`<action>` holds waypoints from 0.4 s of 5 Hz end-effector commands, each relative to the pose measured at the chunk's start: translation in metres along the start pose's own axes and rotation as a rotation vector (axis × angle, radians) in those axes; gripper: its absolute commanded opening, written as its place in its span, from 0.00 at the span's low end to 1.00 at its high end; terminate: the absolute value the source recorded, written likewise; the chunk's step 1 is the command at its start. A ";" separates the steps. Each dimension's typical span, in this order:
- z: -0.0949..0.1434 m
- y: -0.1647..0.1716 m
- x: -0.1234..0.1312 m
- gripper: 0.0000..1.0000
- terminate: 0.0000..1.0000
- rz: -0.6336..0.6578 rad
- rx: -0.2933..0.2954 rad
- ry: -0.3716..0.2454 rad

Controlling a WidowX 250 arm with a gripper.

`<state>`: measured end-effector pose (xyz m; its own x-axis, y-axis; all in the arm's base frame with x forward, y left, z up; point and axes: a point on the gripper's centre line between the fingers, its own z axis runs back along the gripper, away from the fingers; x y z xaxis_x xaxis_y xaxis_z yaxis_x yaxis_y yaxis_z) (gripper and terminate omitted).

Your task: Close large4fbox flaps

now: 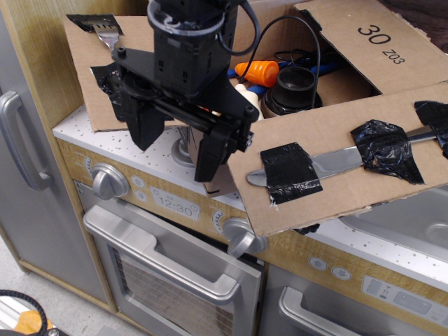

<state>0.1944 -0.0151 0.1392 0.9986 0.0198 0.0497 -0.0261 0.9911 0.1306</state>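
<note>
The large brown cardboard box stands on the toy stove top with its flaps open. The front flap hangs over the stove front and bears a metal knife under black tape patches. The back right flap is printed "30 Z03". The left flap bears a fork under tape. My black gripper hangs over the box's left front corner, its fingers apart and empty, with a silver burner showing between them.
Inside the box lie an orange toy, a black round object and cables. Below are stove knobs, a clock panel, the oven door handle and a grey fridge door at left.
</note>
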 end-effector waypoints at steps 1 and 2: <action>0.000 0.000 0.000 1.00 0.00 0.000 0.000 0.000; -0.014 -0.001 -0.008 1.00 0.00 0.027 -0.018 -0.042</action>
<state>0.1802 -0.0140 0.1146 0.9963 0.0227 0.0825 -0.0318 0.9933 0.1115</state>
